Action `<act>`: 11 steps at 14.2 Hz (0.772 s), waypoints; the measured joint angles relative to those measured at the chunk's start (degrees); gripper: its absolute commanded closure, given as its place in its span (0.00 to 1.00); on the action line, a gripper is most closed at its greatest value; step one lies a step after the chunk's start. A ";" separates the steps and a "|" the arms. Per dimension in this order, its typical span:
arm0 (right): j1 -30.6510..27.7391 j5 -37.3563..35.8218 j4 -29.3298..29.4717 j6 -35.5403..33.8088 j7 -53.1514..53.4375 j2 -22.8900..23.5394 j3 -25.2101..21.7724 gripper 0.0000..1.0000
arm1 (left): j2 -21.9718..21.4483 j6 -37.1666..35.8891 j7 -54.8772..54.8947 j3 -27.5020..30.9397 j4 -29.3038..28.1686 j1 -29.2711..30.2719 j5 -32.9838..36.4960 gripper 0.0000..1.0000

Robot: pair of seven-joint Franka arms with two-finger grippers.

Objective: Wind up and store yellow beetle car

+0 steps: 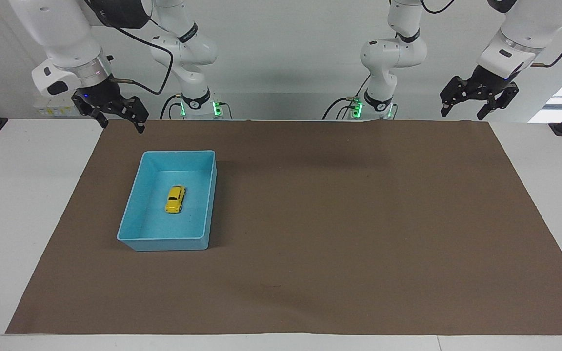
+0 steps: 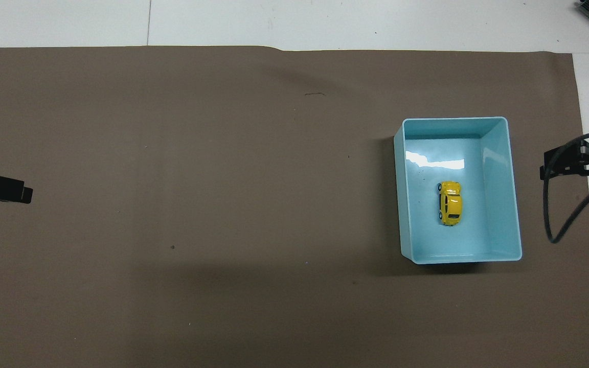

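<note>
The yellow beetle car (image 1: 175,199) (image 2: 450,203) sat on its wheels on the floor of the blue tray (image 1: 137,240) (image 2: 513,189), near the tray's middle and touching none of its walls. The tray rested on the brown mat (image 1: 339,219) (image 2: 197,204) covering the counter (image 1: 17,204), at the left of the facing frame and the right of the overhead frame.

The right gripper (image 1: 117,118) (image 2: 563,164) hung in the air at the upper left of the facing frame, over the mat's corner, its jaws apart and holding nothing. The left gripper (image 1: 473,105) (image 2: 13,190) waited raised at the upper right of the facing frame, jaws likewise apart and empty.
</note>
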 measured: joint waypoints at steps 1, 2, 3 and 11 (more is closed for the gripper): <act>-0.02 0.00 0.62 -0.55 0.00 -0.01 0.00 0.00 | 0.00 0.00 0.00 0.00 0.00 0.00 0.00 0.00; -0.02 0.00 1.12 -0.61 0.00 -0.01 0.01 0.00 | 0.00 0.00 0.00 0.00 0.00 0.00 0.00 0.00; -0.02 0.00 1.44 -0.22 0.00 -0.02 0.01 0.00 | 0.00 -0.01 0.00 0.00 0.00 0.00 0.00 0.00; 0.31 0.20 1.34 5.15 0.19 -0.03 0.50 0.00 | 0.00 -0.01 -0.01 0.00 0.00 0.00 0.00 0.00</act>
